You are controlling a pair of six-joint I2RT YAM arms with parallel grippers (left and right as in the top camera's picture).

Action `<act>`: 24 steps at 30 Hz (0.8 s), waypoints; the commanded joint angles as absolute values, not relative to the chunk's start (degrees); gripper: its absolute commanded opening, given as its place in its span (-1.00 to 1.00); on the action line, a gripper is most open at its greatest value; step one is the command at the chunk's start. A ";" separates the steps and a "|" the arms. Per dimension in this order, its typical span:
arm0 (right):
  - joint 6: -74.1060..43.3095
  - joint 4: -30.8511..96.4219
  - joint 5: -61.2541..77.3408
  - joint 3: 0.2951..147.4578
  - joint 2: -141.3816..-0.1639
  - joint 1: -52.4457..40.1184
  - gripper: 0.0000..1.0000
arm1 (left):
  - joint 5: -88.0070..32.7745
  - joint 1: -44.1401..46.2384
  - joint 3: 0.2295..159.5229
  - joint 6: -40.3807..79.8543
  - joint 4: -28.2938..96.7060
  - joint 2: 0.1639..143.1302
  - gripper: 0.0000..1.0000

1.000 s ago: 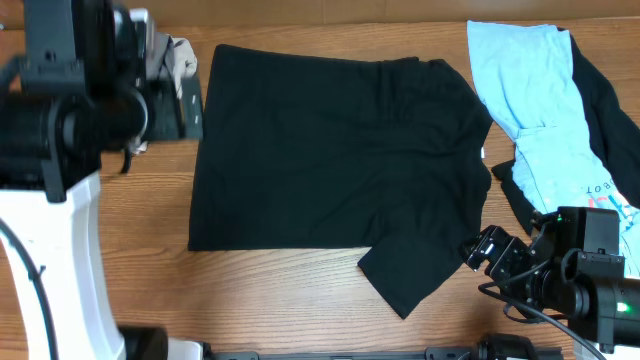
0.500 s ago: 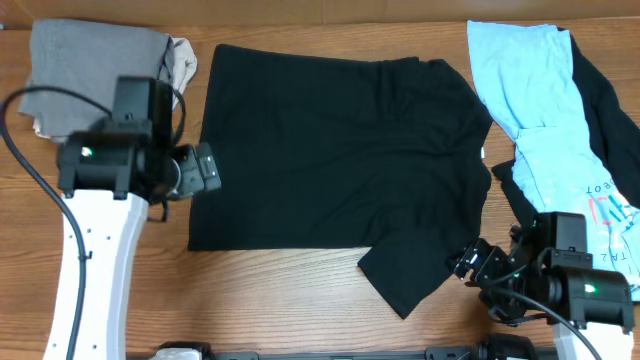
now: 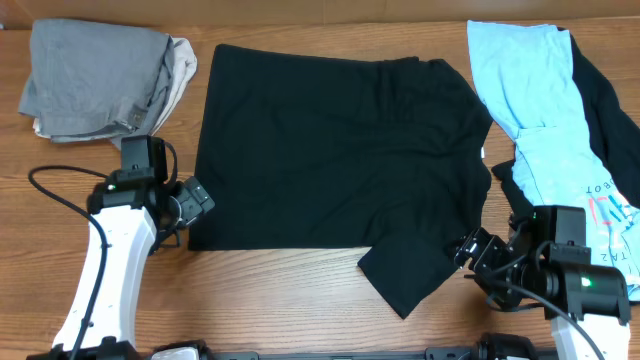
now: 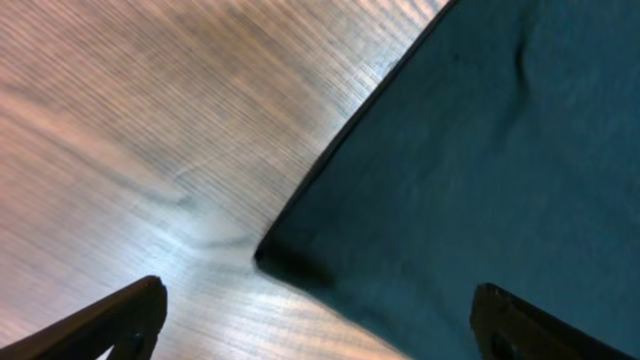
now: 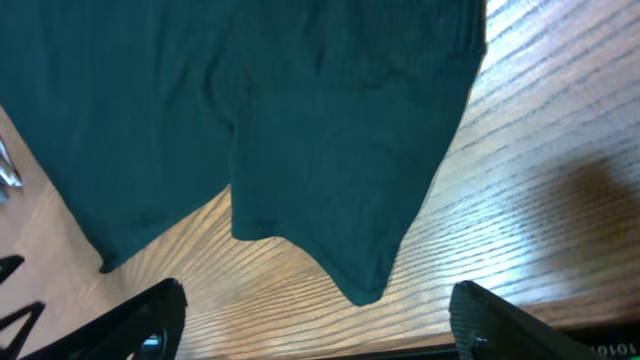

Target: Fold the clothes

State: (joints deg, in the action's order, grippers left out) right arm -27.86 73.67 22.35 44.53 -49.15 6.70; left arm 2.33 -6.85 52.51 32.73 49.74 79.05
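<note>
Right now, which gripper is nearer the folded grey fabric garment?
Left. The left gripper is close by the grey garment, at the large black T-shirt's near-left corner; the right gripper is far across, by its sleeve.

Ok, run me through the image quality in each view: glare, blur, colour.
Left wrist: bright glare washes out the table and its grain is smeared toward the top left. Right wrist: grain is sharp, a soft shadow lies at the right, and the black shirt reads teal. Overhead: even light, sharp, shirt nearly featureless.
</note>
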 commanded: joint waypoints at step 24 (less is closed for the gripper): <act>-23.53 72.18 19.14 53.78 -65.28 6.37 0.72 | -5.78 -7.18 46.11 48.29 40.23 93.82 0.43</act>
State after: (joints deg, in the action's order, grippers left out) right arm -23.94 72.44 20.18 52.16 -65.23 6.70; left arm -2.15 -6.92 46.09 47.46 38.74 91.85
